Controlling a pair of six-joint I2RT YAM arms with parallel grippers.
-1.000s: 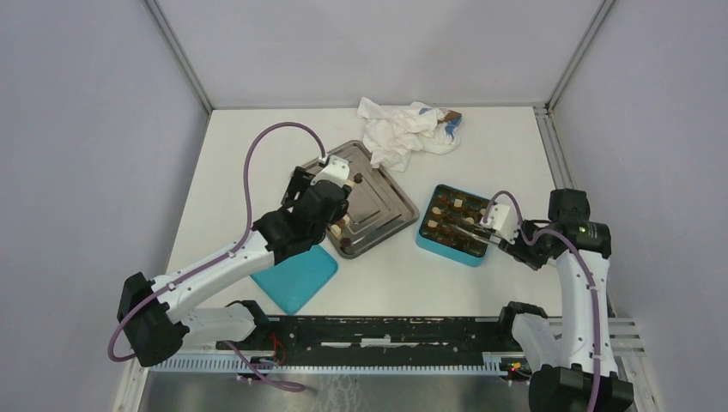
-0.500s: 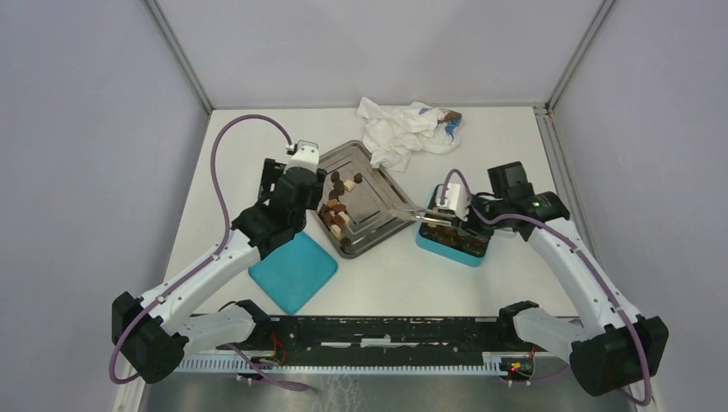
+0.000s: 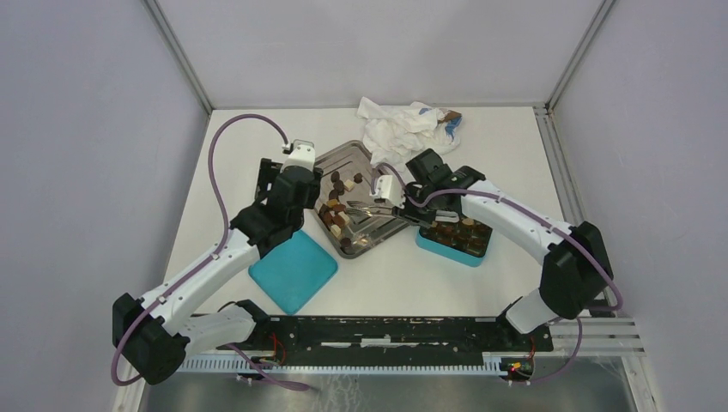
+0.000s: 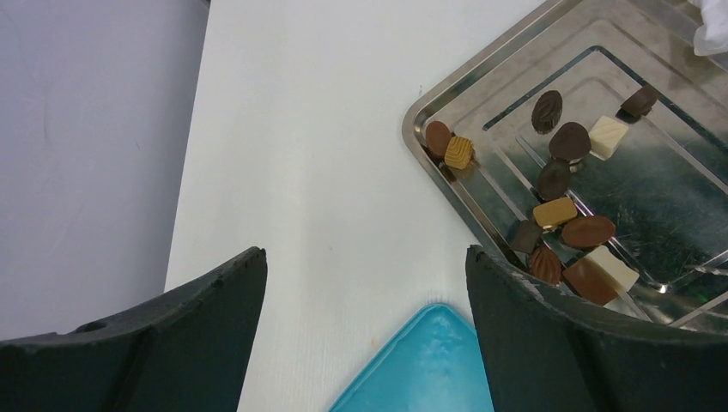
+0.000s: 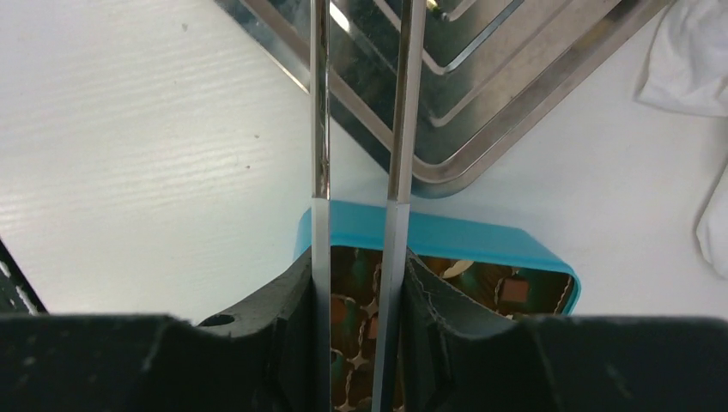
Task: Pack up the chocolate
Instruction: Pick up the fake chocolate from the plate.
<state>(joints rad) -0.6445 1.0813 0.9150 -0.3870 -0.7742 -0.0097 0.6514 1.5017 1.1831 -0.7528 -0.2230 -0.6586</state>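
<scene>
Several small dark, tan and cream pieces of chocolate [image 3: 335, 210] [image 4: 558, 184] lie in the left part of a steel tray [image 3: 388, 219] [image 4: 678, 189] [image 5: 481, 112]. More pieces sit in the teal box [image 3: 457, 238] [image 5: 481, 236] to its right. My right gripper [image 3: 403, 206] [image 5: 360, 257] is shut on metal tongs [image 3: 365, 206] [image 5: 319, 129], which reach over the tray toward the pieces. Their tips are out of the right wrist view. My left gripper [image 3: 290, 196] [image 4: 365, 257] stands open and holds nothing, just left of the tray.
A teal lid [image 3: 294, 270] [image 4: 429, 369] lies on the table below my left gripper. A crumpled white cloth [image 3: 399, 129] [image 5: 687, 51] with blue marks lies behind the tray. Grey walls close in the table on three sides.
My right arm swung left with the tongs, from the teal box to the tray. My left arm drew back off the tray to its left edge, uncovering the chocolate.
</scene>
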